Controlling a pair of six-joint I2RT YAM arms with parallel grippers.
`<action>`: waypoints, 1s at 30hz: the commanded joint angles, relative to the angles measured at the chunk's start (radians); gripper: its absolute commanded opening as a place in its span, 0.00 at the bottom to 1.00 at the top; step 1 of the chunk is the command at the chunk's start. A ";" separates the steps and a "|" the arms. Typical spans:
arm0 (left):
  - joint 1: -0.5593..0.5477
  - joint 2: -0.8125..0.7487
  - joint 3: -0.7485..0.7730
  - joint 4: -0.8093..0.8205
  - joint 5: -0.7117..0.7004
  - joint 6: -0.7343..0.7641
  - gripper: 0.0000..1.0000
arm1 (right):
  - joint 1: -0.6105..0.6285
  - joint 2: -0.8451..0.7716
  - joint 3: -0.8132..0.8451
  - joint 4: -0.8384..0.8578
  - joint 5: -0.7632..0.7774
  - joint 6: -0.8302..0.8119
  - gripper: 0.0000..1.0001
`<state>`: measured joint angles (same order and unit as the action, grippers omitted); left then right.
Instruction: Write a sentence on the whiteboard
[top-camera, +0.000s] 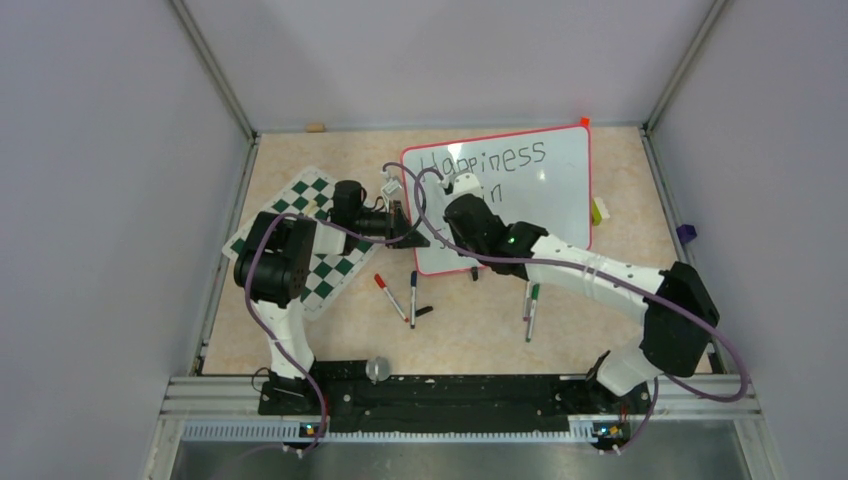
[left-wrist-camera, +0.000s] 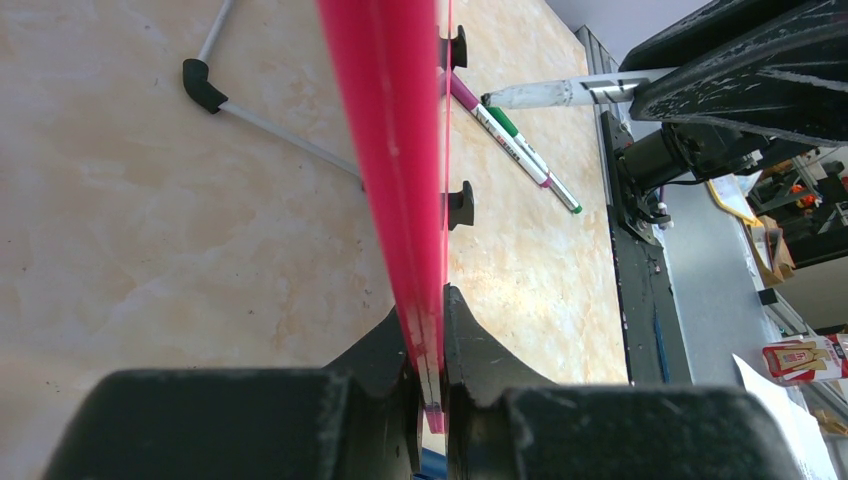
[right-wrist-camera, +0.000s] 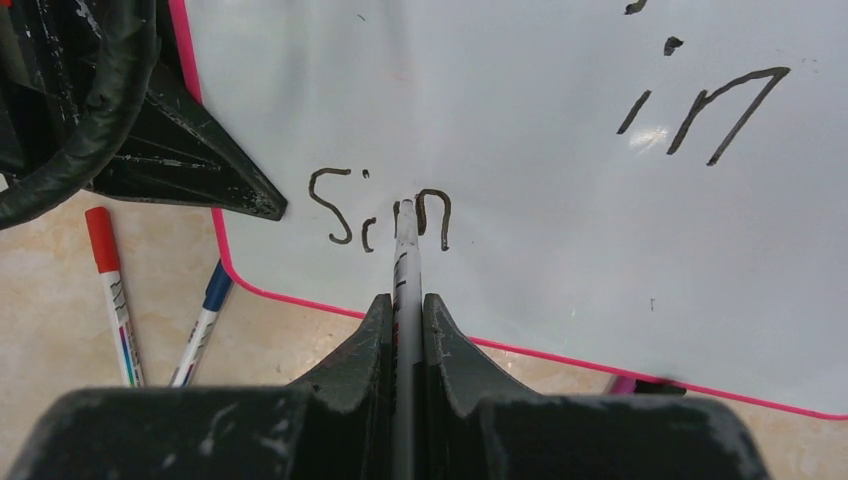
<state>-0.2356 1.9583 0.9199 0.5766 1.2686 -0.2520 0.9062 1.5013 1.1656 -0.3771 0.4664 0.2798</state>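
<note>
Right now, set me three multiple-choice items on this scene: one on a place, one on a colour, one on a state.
1. The chess mat lies: A) to the left of the whiteboard; B) to its right; C) on top of it.
2. The whiteboard's frame is: A) blue; B) green; C) red.
3. The right claw is: A) open over the table; B) shut on a marker; C) shut on a chess piece.
Answers: 1 A, the top view shows the mat left of the board. 2 C, a red rim runs round it. 3 B, it pinches the marker, tip at the writing.
</note>
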 joint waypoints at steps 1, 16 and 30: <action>-0.016 0.017 -0.034 -0.024 0.026 0.051 0.00 | -0.008 0.023 0.061 0.043 -0.003 -0.016 0.00; -0.016 0.020 -0.032 -0.024 0.026 0.050 0.00 | -0.007 0.059 0.039 0.052 -0.009 -0.001 0.00; -0.016 0.018 -0.033 -0.024 0.026 0.049 0.00 | -0.007 0.063 0.012 0.036 -0.018 0.013 0.00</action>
<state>-0.2352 1.9583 0.9195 0.5762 1.2671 -0.2523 0.9066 1.5627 1.1679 -0.3565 0.4572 0.2756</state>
